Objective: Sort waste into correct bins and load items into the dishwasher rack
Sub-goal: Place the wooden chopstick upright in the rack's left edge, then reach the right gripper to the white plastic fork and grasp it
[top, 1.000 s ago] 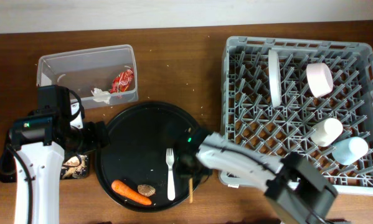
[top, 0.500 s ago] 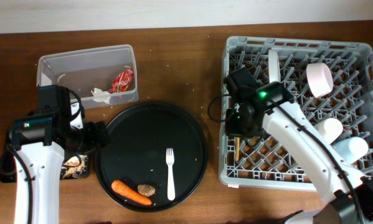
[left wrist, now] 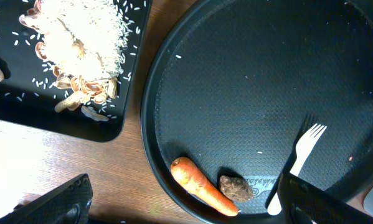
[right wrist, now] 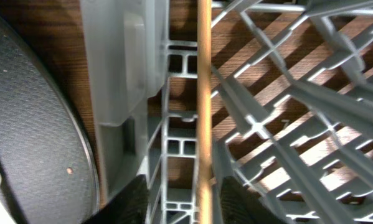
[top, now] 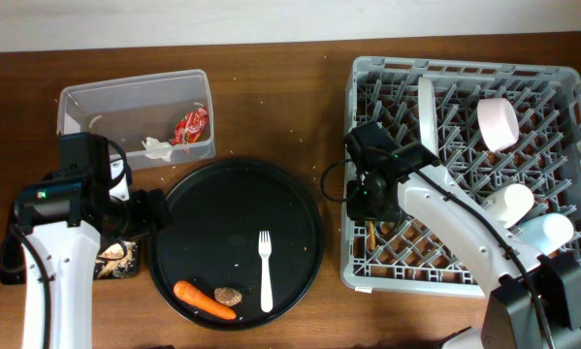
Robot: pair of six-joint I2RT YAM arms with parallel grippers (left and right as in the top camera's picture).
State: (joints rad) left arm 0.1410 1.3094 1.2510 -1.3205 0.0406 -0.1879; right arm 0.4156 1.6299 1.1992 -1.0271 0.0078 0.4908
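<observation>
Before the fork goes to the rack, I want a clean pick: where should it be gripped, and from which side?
Probably mid-handle on the fork, from straight above, closing across its narrow width. It lies flat on the round black tray, tines pointing away from the robot, so a side approach could not get under it; mid-handle stays clear of the brown piece.

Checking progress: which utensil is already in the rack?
The stick, at the rack's left edge; the fork lies on the round black tray.

Left gripper (left wrist: 186, 200) spread wide; right gripper (right wrist: 186, 202) seemingly parted.
</observation>
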